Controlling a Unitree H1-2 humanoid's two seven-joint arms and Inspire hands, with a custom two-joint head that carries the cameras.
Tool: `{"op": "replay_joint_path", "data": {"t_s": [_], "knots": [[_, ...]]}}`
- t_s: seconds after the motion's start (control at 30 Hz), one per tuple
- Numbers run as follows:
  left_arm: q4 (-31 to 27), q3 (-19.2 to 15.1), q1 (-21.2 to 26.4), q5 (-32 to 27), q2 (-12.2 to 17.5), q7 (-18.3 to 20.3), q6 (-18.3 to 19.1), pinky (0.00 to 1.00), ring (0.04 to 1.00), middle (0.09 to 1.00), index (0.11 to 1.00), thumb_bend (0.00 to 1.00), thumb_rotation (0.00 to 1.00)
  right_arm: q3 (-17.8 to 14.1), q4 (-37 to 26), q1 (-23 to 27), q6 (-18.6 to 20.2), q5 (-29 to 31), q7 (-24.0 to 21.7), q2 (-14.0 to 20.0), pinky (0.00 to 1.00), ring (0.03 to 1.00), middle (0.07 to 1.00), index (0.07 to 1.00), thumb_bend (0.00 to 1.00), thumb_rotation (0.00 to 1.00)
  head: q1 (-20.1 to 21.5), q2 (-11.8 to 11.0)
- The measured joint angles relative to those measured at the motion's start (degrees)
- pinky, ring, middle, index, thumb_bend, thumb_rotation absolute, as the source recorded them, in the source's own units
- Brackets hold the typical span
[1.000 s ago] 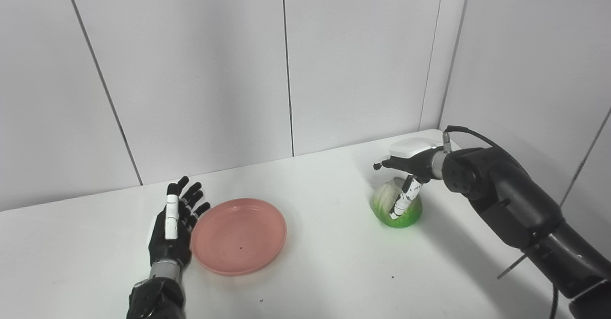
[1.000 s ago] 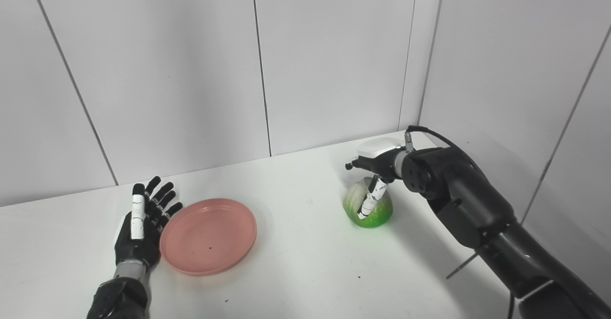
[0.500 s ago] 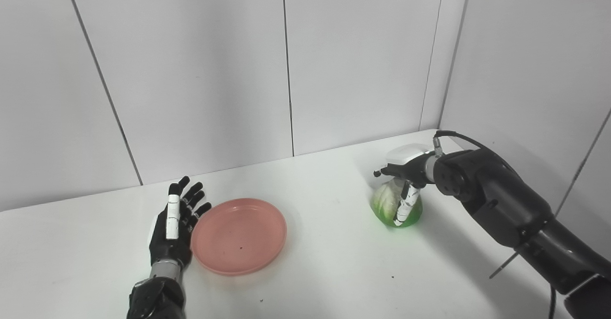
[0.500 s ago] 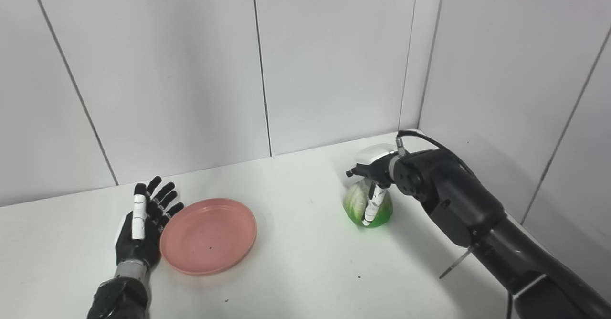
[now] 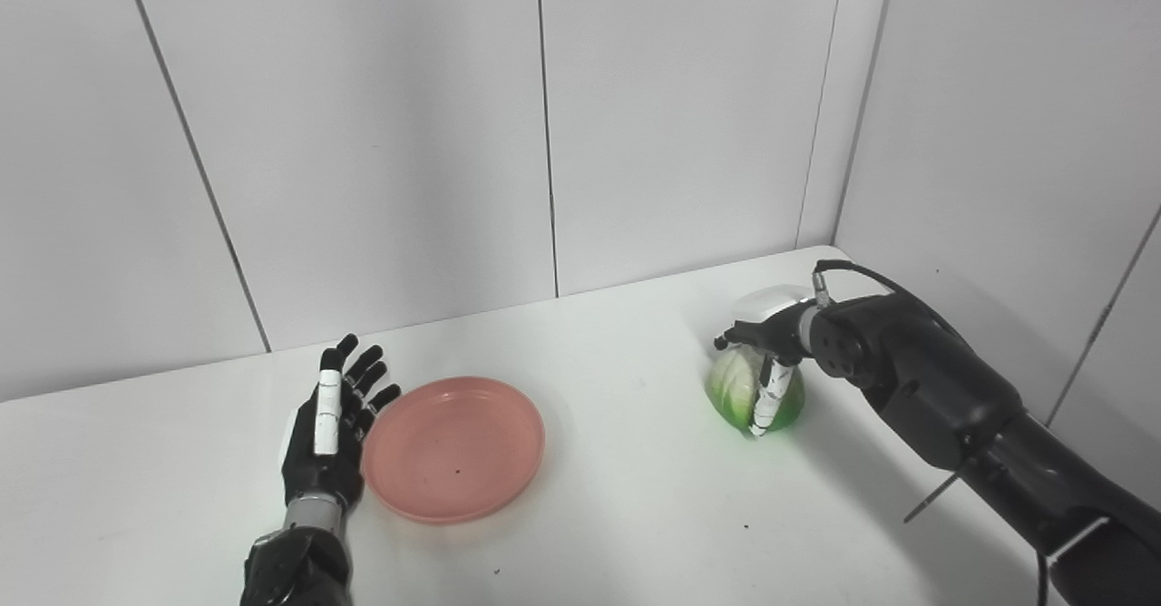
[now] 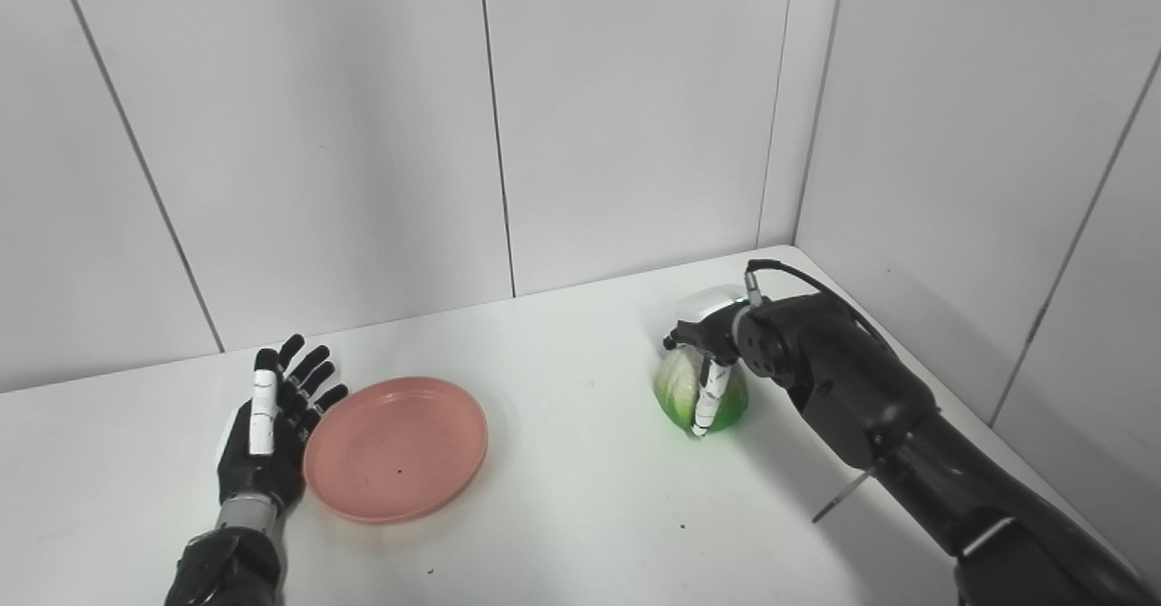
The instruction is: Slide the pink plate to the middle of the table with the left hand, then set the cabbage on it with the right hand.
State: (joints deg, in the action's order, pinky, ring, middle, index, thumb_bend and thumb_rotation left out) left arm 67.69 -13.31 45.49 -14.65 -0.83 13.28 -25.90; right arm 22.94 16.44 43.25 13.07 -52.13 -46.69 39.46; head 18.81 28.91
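The pink plate [image 5: 453, 447] lies flat on the white table, left of the middle. My left hand [image 5: 331, 425] is open, fingers spread and pointing away, right beside the plate's left rim and holding nothing. The green and white cabbage [image 5: 731, 390] sits on the table at the right. My right hand [image 5: 769, 334] covers its top from above, with one white finger [image 5: 764, 402] running down its front; the other fingers reach out over its top. The hand is not yet closed around the cabbage, which still rests on the table.
The white table [image 5: 617, 515] meets a white panelled back wall and a side wall [image 5: 998, 134] close behind my right arm. A thin cable [image 5: 862, 270] loops over the right wrist. Small dark specks dot the tabletop.
My right hand has come down onto the cabbage but its fingers have not yet closed around it. The left hand and the plate have not moved.
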Motion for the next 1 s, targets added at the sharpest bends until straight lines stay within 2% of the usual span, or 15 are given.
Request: {"op": "replay_joint_path", "data": {"t_s": [0.13,0.23,0.37,0.4,0.43,0.47,0.5,0.53,0.63,0.67,0.77,0.87,0.9,0.93,1.0], "knots": [[-0.03,-0.03,-0.08,-0.02,0.06,0.03,0.0,0.77,0.895,0.854,0.89,0.94,0.8,0.86,2.29,1.34,0.01,-0.11,0.41,-0.28,0.68,0.942,0.999,0.887,1.0,0.33,0.0,0.0],[-0.03,-0.11,-0.07,-0.06,0.06,0.17,0.0,0.77,0.896,0.856,0.89,0.94,0.8,0.93,3.36,1.4,-0.01,0.08,1.99,-0.41,0.66,0.913,0.992,0.881,1.0,0.33,-0.09,0.09],[-0.04,-0.12,-0.08,-0.03,0.07,0.35,0.0,0.76,0.891,0.851,0.891,0.93,0.81,0.91,5.35,1.19,-0.91,1.56,6.37,-0.45,0.6,0.821,0.932,0.865,1.0,0.32,0.09,0.18],[-0.04,-0.11,-0.08,-0.02,0.07,0.35,0.0,0.76,0.89,0.852,0.893,0.93,0.81,0.89,5.68,1.04,-1.37,1.97,7.29,-0.42,0.57,0.794,0.925,0.86,1.0,0.3,0.09,0.18],[-0.04,-0.11,-0.08,-0.01,0.07,0.35,0.0,0.76,0.89,0.854,0.894,0.93,0.81,0.84,5.98,0.97,-1.87,2.39,8.13,-0.41,0.53,0.746,0.896,0.842,1.0,0.21,0.09,0.18],[-0.04,-0.1,-0.09,0.0,0.07,0.35,0.0,0.76,0.89,0.854,0.895,0.93,0.81,0.79,6.54,0.86,-2.92,2.93,9.26,-0.28,0.52,0.74,0.892,0.839,1.0,0.2,0.09,0.18],[-0.04,-0.12,-0.09,-0.01,0.08,0.35,0.0,0.77,0.89,0.853,0.893,0.93,0.81,0.72,6.88,0.69,-3.48,3.38,10.23,-0.13,0.52,0.722,0.874,0.824,1.0,0.13,0.09,0.18],[-0.03,-0.13,-0.08,-0.02,0.07,0.35,0.0,0.77,0.892,0.853,0.891,0.93,0.81,0.67,7.17,0.49,-3.99,3.94,11.22,0.01,0.51,0.697,0.848,0.805,0.97,0.06,0.09,0.18],[-0.02,-0.25,-0.07,-0.19,0.07,0.36,0.0,0.77,0.897,0.857,0.893,0.93,0.8,0.66,8.62,-0.11,-7.46,5.19,14.92,0.57,0.48,0.645,0.815,0.744,0.84,0.0,0.09,0.18],[-0.01,-0.27,-0.08,-0.2,0.07,0.37,0.0,0.77,0.895,0.857,0.894,0.93,0.81,0.72,8.96,-0.18,-8.42,5.41,15.94,0.74,0.46,0.618,0.781,0.675,0.78,0.0,0.09,0.18],[-0.04,-0.26,-0.08,-0.2,0.07,0.37,0.0,0.77,0.893,0.857,0.896,0.93,0.81,1.26,10.0,-0.2,-10.16,5.7,17.54,1.14,0.44,0.598,0.739,0.605,0.73,0.0,-0.09,0.44],[-0.1,-0.26,-0.08,-0.2,0.05,0.39,0.0,0.77,0.891,0.855,0.894,0.93,0.81,1.92,10.38,-0.21,-11.03,5.84,18.42,1.28,0.42,0.569,0.691,0.575,0.72,0.0,-0.09,0.44],[-0.11,-0.27,-0.09,-0.21,0.05,0.39,0.0,0.77,0.889,0.853,0.892,0.93,0.8,1.9,10.51,-0.2,-11.32,6.05,18.45,1.37,0.41,0.5,0.679,0.568,0.58,0.0,-0.09,0.44],[-0.14,-0.26,-0.09,-0.22,0.05,0.4,0.0,0.77,0.889,0.855,0.892,0.93,0.8,1.91,10.6,-0.19,-11.44,6.28,18.45,1.46,0.42,0.478,0.684,0.568,0.54,0.0,-0.09,0.44],[-0.2,-0.26,-0.09,-0.23,0.05,0.4,0.0,0.77,0.889,0.856,0.893,0.93,0.8,1.9,10.64,-0.17,-11.45,6.8,18.4,1.53,0.42,0.472,0.687,0.571,0.53,0.0,-0.09,0.53]]}}
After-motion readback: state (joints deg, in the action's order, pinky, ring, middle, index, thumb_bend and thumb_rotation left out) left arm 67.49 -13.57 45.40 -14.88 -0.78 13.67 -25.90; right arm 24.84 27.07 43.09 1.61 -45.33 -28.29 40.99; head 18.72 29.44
